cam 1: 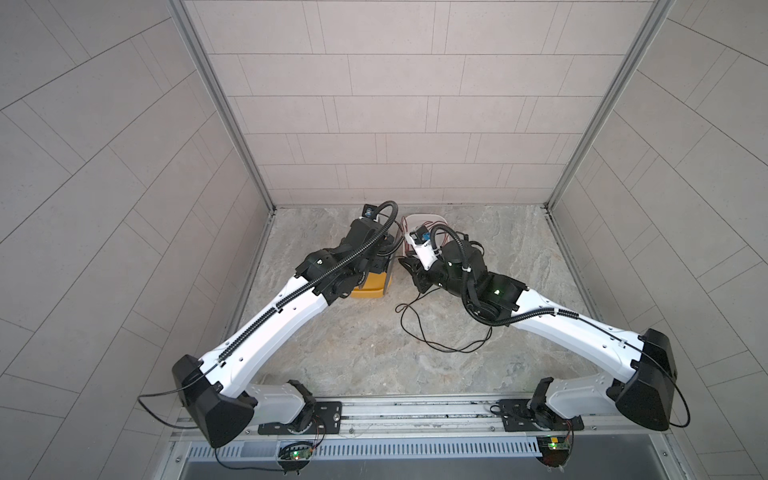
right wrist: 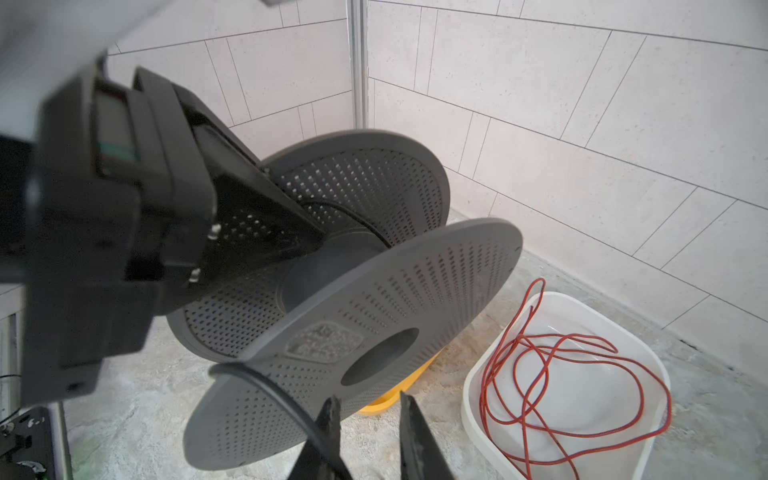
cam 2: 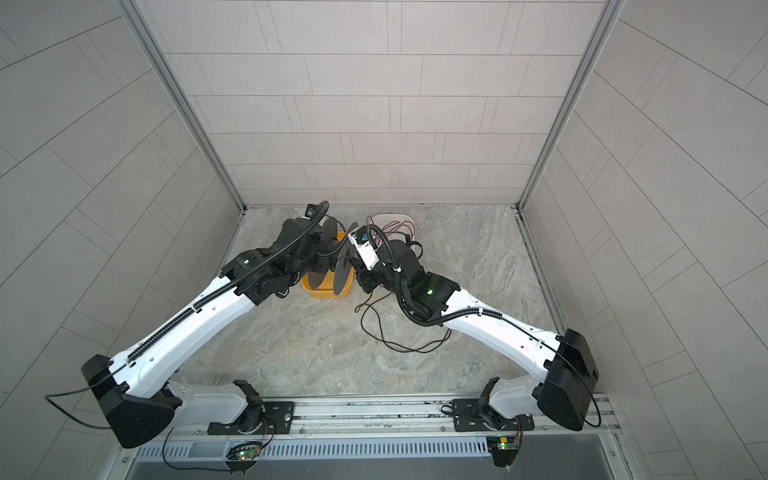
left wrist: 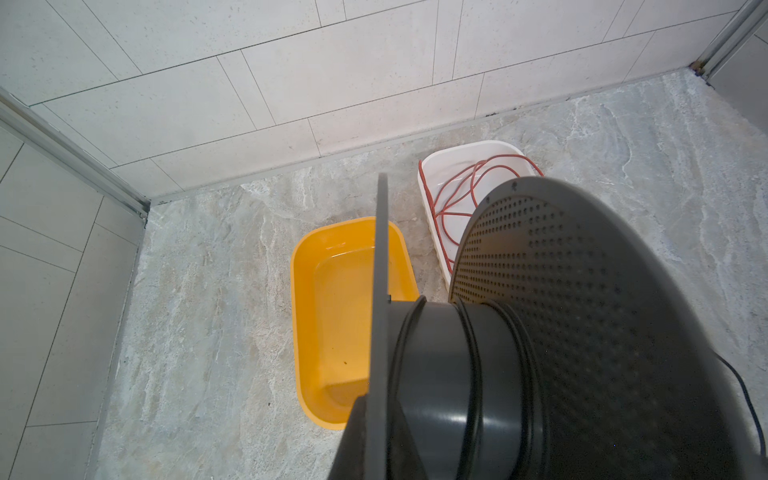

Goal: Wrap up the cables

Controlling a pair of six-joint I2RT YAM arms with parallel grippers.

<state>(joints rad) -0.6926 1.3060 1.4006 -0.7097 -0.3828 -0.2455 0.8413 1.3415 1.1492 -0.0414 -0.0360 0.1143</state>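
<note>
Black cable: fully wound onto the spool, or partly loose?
Partly loose. The black cable makes a few turns around the hub of the spool, while long loops lie on the floor.

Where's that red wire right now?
The red wire lies coiled in the white tray by the back wall, right of the yellow tub in a top view.

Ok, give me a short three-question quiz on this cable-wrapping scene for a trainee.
1. What lies in the white tray? A: red wire; B: scissors; C: tape.
2. True or false: the left gripper clamps the grey spool by its flange.
3. Fill in: the loose black cable lies looped on the ____.
Key: 1 A; 2 true; 3 floor.
</note>
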